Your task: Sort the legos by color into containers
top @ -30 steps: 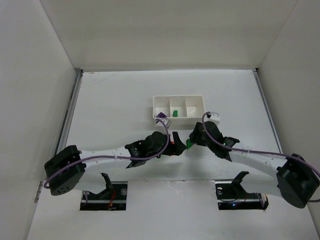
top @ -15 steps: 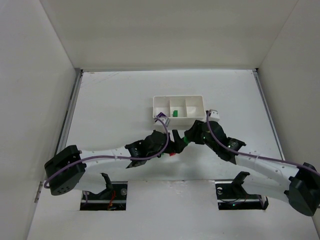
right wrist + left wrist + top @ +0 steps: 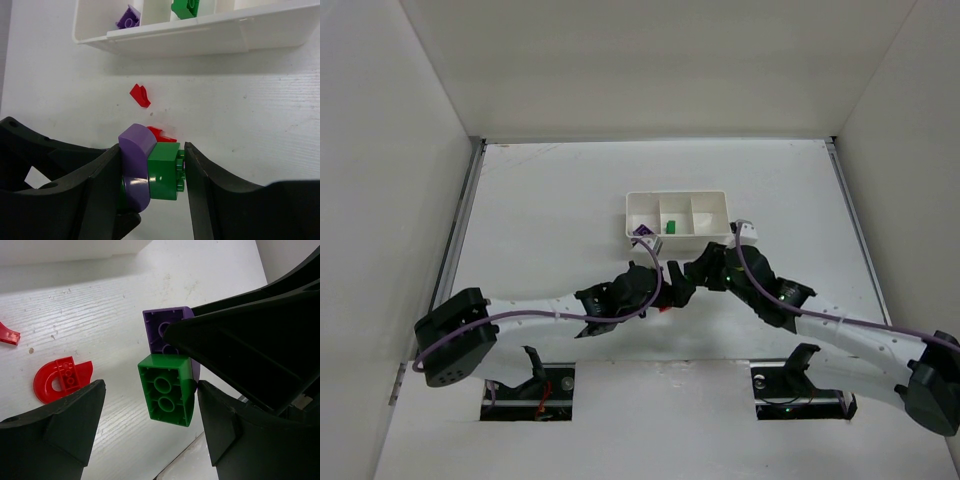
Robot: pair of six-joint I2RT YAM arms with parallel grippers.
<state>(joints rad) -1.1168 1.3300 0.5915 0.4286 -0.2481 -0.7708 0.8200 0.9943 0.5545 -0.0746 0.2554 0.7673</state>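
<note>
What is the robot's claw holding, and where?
The right claw pinches the joined purple-and-green lego pair by its two outer faces; the left claw stands open, holding nothing.

Joined purple-green legos (image 3: 159,172) near tray (image 3: 175,41)

A small white rectangular plastic tray (image 3: 695,241) sits at the middle of the white surface (image 3: 550,200), its three compartments side by side. Seen from above, the left compartment holds a loose purple plastic brick (image 3: 129,17) and the middle one a loose green plastic brick (image 3: 186,7). In front of the tray the left claw (image 3: 151,385) and right claw (image 3: 152,146) meet. A stacked pair of small plastic bricks, one purple and one green (image 3: 150,172), sits between the right claw's fingers, touching both, and also between the left claw's fingers, with a gap on one side. On the surface, a red wedge-shaped plastic piece (image 3: 140,95) lies between tray and pair. A red arched plastic piece (image 3: 60,379) lies nearer the pair.
</note>
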